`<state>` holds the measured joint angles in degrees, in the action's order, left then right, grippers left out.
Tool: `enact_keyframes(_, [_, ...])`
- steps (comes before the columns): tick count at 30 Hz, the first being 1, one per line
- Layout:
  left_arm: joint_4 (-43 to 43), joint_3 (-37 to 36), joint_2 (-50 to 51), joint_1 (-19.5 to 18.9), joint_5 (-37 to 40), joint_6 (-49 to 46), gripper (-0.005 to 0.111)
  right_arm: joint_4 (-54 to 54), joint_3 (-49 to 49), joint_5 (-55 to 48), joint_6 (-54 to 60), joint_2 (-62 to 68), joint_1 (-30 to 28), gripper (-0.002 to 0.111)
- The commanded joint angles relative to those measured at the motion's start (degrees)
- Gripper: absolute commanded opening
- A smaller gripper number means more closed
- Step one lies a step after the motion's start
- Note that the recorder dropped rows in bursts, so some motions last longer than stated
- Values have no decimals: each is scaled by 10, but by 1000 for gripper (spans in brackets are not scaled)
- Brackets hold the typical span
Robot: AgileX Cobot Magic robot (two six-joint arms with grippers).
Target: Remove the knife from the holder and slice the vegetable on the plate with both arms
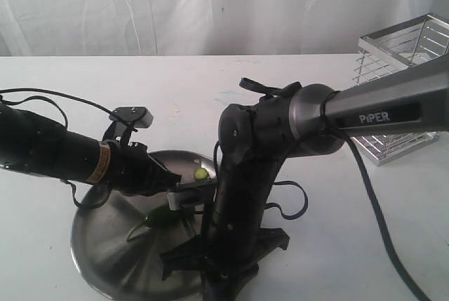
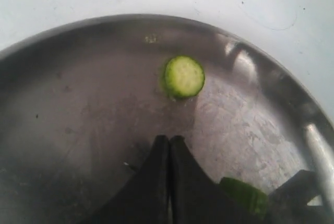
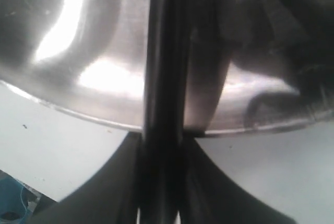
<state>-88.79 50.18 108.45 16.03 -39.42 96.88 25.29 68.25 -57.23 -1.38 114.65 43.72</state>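
The plate (image 1: 105, 245) lies at the table's front. On it are the dark green vegetable (image 1: 158, 218) and one round cut slice (image 1: 200, 172). My left gripper (image 1: 181, 196) hangs low over the plate with its fingers pressed together and nothing between the tips. In the left wrist view the vegetable (image 2: 245, 195) shows right beside that gripper (image 2: 169, 141), and the slice (image 2: 183, 76) lies ahead. My right gripper (image 3: 163, 140) is shut on the knife (image 3: 164, 67) by its black handle, and the knife reaches over the plate's rim (image 3: 104, 117). The right arm (image 1: 242, 196) hides the knife in the exterior view.
The chrome wire holder (image 1: 403, 83) stands at the back right of the white table, behind the right arm's grey tube. A cable (image 1: 382, 224) trails from that arm across the table. A white curtain closes the back.
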Motion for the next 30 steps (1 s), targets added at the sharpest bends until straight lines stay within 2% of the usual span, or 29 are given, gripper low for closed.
enact_keyframes(1, [-55,-41,3,8,-13,21,0,-50,-3,51,-19,11,-1,0])
enact_keyframes(9, [-66,-65,3,8,-73,52,0,-102,-3,34,-73,11,-1,0])
enact_keyframes(16, [-57,-67,1,8,-111,52,0,-151,-3,-67,-108,10,-1,0])
enact_keyframes(26, [20,-67,1,7,-179,6,0,-152,-3,-96,-117,-38,-1,0])
enact_keyframes(30, [43,-67,-8,-5,-189,-9,0,-153,-3,-96,-119,-54,-1,0])
